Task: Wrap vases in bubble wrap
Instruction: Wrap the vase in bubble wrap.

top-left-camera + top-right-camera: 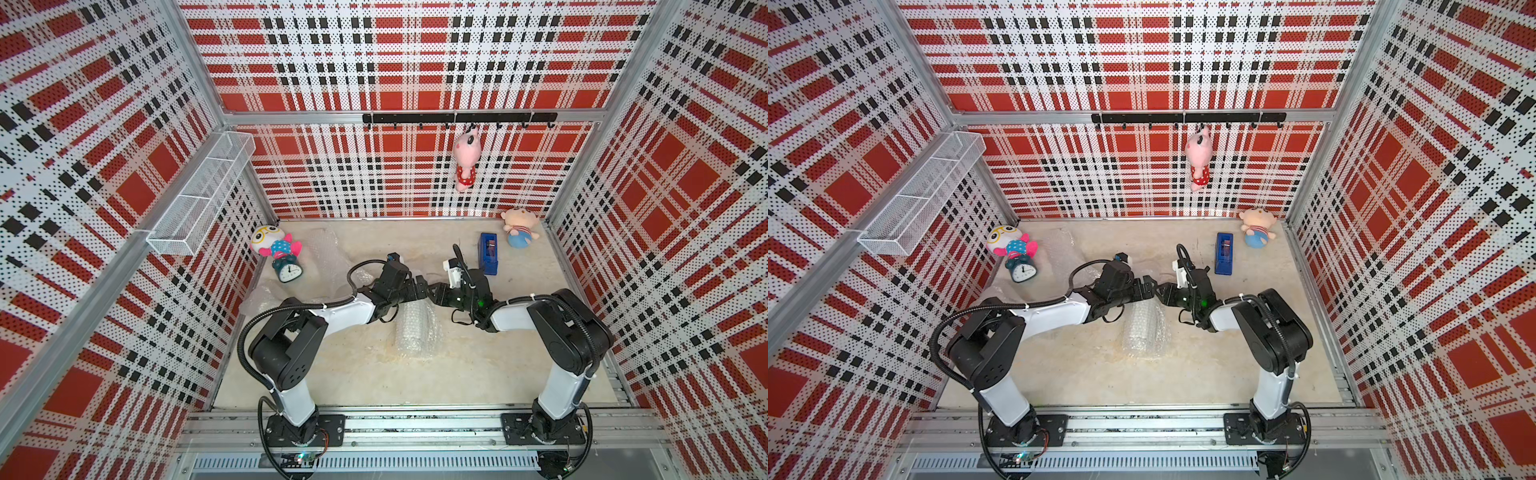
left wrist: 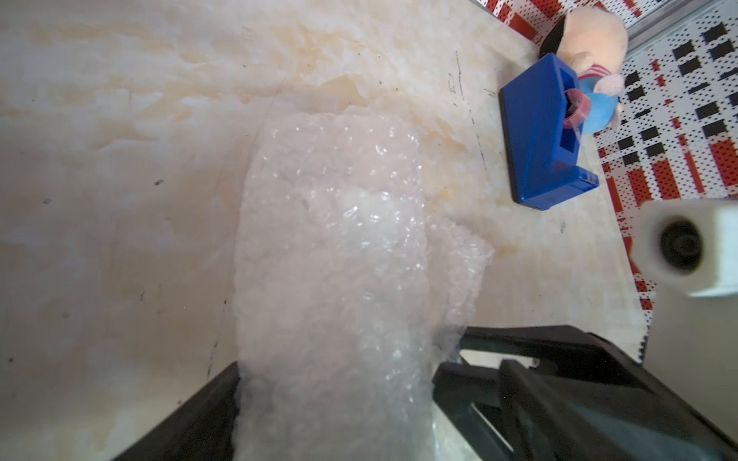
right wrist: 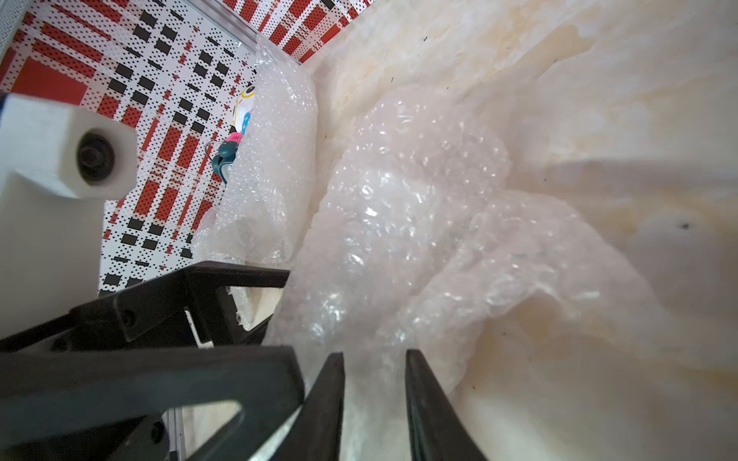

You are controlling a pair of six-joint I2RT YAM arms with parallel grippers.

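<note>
Contents of the bubble-wrap bundle (image 1: 415, 328), which lies lengthwise at the centre of the worktop (image 1: 478, 365), cannot be made out through the clouded film; in both top views its far end is covered by the two tools. The left tool (image 1: 419, 286) stands spread wide, one finger on either side of the bundle; whether it presses the film cannot be told. The right tool (image 1: 434, 293) is closing on the film of the same bundle, its fingers still partly open. Further bubble wrap (image 1: 328, 253) lies toward the rear left corner, its outline faint against the pale surface. Counted: two arms; three plush toys, two seated (image 1: 274, 245) (image 1: 519, 228) and one hanging (image 1: 467, 160) from the single hook rail (image 1: 457, 118); one alarm clock (image 1: 289, 272); one blue tape dispenser (image 1: 488, 253); one wire basket (image 1: 199, 195). The worktop is beige, marbled and stained, enclosed by three walls (image 1: 415, 62) of red, black and white plaid perforated panel.
</note>
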